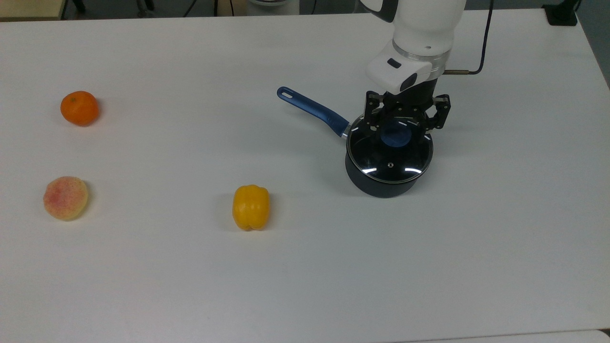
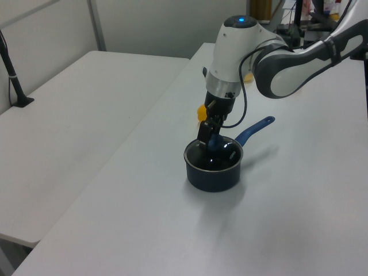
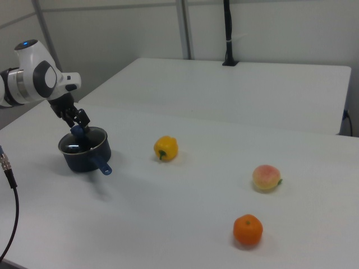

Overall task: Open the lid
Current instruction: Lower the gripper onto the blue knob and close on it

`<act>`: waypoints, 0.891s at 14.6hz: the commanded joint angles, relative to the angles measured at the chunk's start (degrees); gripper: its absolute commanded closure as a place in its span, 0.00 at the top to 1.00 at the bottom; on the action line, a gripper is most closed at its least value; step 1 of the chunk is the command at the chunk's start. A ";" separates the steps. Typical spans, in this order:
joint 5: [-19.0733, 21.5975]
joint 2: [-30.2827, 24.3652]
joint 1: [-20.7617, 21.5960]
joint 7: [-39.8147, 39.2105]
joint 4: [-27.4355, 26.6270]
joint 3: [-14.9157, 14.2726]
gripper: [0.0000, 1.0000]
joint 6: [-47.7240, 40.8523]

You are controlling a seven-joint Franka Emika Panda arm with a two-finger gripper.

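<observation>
The glass lid (image 1: 390, 157) with its metal rim sits shut on the dark saucepan (image 1: 376, 186), whose long blue handle (image 1: 312, 109) points to the top view's upper left. My gripper (image 1: 403, 125) stands open right over the lid's blue knob (image 1: 396, 136), one finger on each side of it and not touching it. In the left view the gripper (image 2: 207, 138) hangs just above the lid (image 2: 215, 158). In the right view the gripper (image 3: 78, 124) is over the saucepan (image 3: 84, 154).
A yellow bell pepper (image 1: 250, 207) lies on the white table (image 1: 305, 267) to the top view's left of the saucepan. An orange (image 1: 79, 108) and a peach (image 1: 66, 197) lie at the top view's far left. A black cable (image 1: 481, 47) runs behind the arm.
</observation>
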 commanded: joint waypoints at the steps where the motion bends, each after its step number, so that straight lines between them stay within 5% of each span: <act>1: -2.30 0.25 0.02 -0.25 -0.16 1.09 0.71 0.18; 7: -3.62 -0.10 -0.15 -0.52 -0.86 1.18 0.43 0.01; 13: -3.18 -2.39 -1.64 -0.78 -0.69 1.97 0.43 -2.19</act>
